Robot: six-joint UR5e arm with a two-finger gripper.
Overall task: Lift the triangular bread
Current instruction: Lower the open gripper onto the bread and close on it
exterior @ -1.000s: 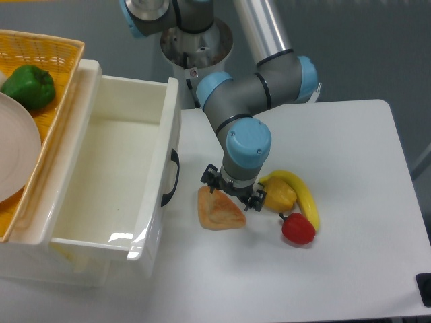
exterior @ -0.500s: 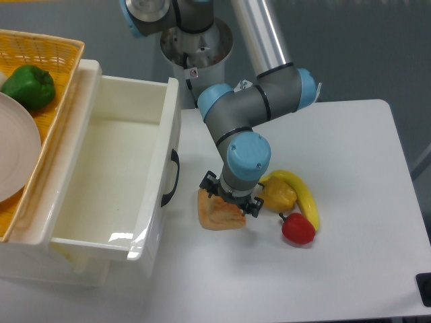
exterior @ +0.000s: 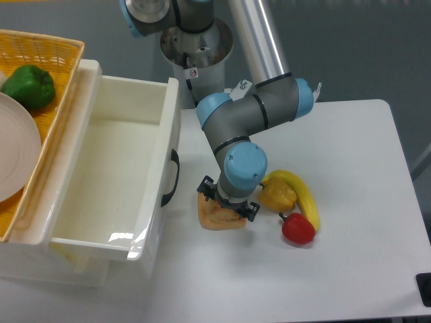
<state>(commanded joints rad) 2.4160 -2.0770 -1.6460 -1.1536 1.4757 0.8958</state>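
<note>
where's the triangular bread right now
The triangular bread lies on the white table directly under the gripper, between the white bin's black handle and the lumpy yellow item.

We see banana [exterior: 307, 195], yellow lump [exterior: 279, 194], red pepper [exterior: 298, 229] on table [exterior: 350, 148]; white bin [exterior: 101, 175]; green pepper [exterior: 28, 86] in basket [exterior: 47, 50].
</note>
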